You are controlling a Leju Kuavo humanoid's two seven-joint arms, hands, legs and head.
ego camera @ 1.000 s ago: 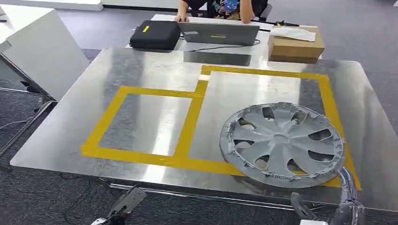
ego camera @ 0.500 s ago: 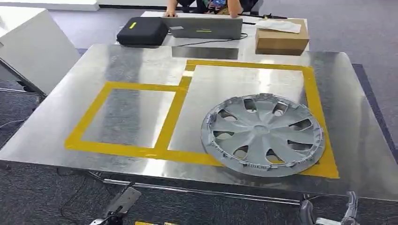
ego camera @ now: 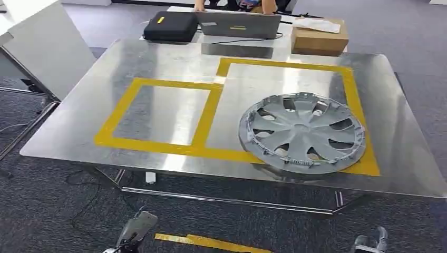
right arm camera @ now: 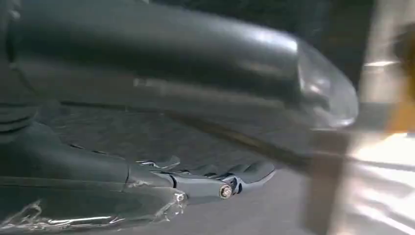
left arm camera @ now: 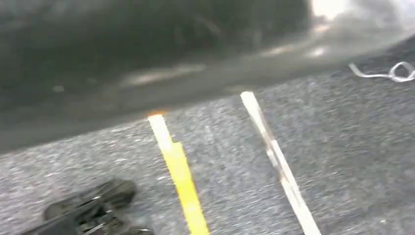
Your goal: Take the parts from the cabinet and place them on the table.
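One silver plastic wheel cover [ego camera: 302,133] lies on the shiny metal desk [ego camera: 158,68], inside the larger yellow-taped square [ego camera: 358,105]. Both hands hang low, left hand [ego camera: 134,231] and right hand [ego camera: 371,243], holding nothing; their finger state cannot be told. Further parts may remain.

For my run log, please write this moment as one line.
part: grey plastic wheel cover flat in right yellow-taped square | table: shiny metal table | left hand: holds nothing | right hand: holds nothing

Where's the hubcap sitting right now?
In the head view the hubcap lies flat on the metal table, right of centre, inside the larger yellow-taped box, overlapping its near edge and right-hand corner.
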